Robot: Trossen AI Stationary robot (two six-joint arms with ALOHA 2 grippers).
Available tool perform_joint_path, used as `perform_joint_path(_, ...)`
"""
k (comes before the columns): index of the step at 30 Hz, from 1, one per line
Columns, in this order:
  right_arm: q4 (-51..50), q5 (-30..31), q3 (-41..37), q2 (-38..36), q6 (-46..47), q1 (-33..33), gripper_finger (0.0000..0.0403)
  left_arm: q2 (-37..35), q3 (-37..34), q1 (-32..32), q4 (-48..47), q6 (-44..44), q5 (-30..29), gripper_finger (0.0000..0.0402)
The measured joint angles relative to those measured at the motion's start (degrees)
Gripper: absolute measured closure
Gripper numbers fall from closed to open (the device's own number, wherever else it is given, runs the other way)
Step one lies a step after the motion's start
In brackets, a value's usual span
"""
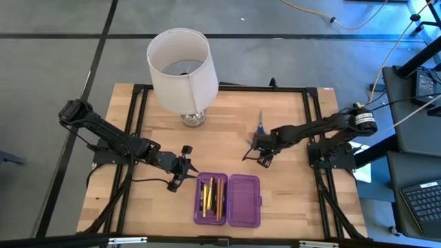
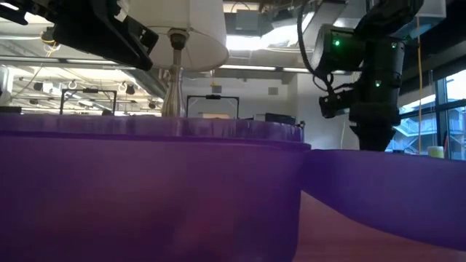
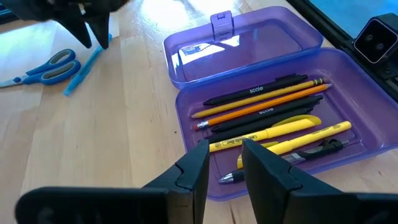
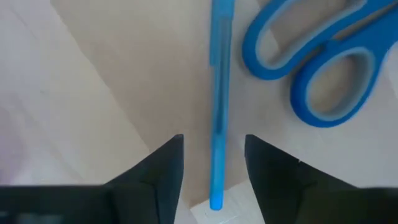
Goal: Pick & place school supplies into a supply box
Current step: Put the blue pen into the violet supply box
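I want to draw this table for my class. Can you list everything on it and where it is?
Translucent purple plastic pencil case: one, purple, open flat at the table's near edge.
Pens and pencils: several, yellow, orange and dark, lying in the case's left half.
Blue-handled scissors: one pair, blue and grey, on the wood behind the right arm.
Thin blue pen: one, blue, on the wood beside the scissors.
White-shaded lamp: one, white shade on a silvery base, at the table's back.
Light wooden table: one, in a black frame.
Left pincer: dark, open, just left of the case.
Right pincer: dark, open, straddling the blue pen.
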Motion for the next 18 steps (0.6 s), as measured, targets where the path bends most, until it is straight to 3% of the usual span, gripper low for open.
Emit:
perform_joint_path(9,-0.2,-0.1,0.3,4.5,0.7,0.0,0.0256,-0.6,0.0,0.0,2.3,-2.1,0.8,0.0313)
perform_joint_path(13,0.1,-0.3,0.2,4.3,0.4,0.1,0.0290,-6.5,-2.5,-0.3,4.7,-3.0,5.0,0.0313)
perform_joint_path(18,0.1,-0.1,0.2,4.4,0.1,0.0,0.0336,-16.4,-12.0,-2.4,19.0,-5.1,1.1,0.0313)
